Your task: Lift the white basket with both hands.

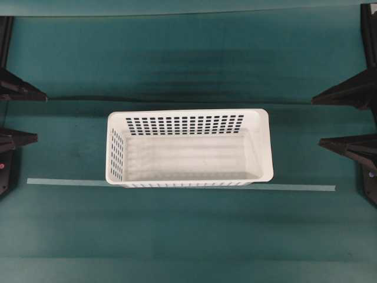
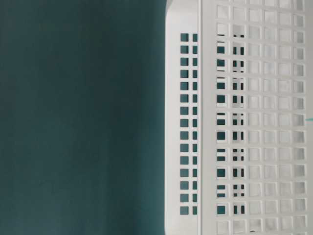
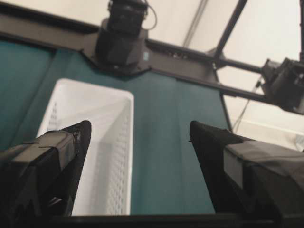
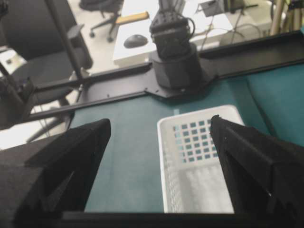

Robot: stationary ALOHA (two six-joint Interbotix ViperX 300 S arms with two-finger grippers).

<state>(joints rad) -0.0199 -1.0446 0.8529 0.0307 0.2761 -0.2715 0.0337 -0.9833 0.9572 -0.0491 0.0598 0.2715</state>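
Note:
The white basket stands empty in the middle of the green table, long side across the overhead view. Its perforated wall fills the right of the table-level view. My left gripper is at the table's left edge, open, well apart from the basket's left end. My right gripper is at the right edge, open, a short gap from the right end. In the left wrist view the basket lies ahead, behind the left finger of the open gripper. In the right wrist view the basket lies ahead of the open gripper.
A pale tape strip runs across the table along the basket's near side. A dark fold in the cloth runs across the table behind the basket. The opposite arm's base and black frame rails stand at the table's ends.

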